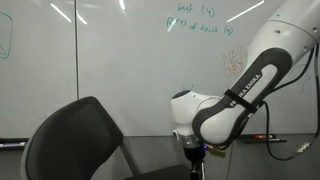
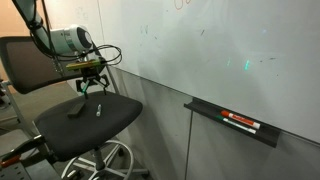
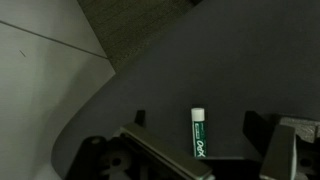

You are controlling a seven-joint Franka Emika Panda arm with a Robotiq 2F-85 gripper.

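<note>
- Hovering above the chair seat [image 2: 60, 135], the gripper [image 2: 90, 87] stands with its fingers [image 2: 80, 86] spread wide and holding nothing, as an exterior view shows.
- Left of the seat's middle in that view, a small dark object [image 2: 75, 112] lies flat on the seat. Its type cannot be told.
- Just right of that object, a white dry-erase marker [image 2: 99, 111] lies on the seat, below the gripper and apart from both fingers.
- In the wrist view, the same marker [image 3: 200, 132] lies lengthwise on the seat between the two fingers and touches neither. White lettering on a green label runs along its barrel.
- Well to the right of the seat, a tray [image 2: 205, 112] is fixed under the whiteboard [image 2: 220, 50]. A red marker [image 2: 240, 123] lies in the tray.
- In an exterior view, the chair's backrest [image 1: 75, 135] rises left of the arm [image 1: 245, 85]. The gripper sits low at the frame's bottom edge, and its finger spacing cannot be told from there.
</note>
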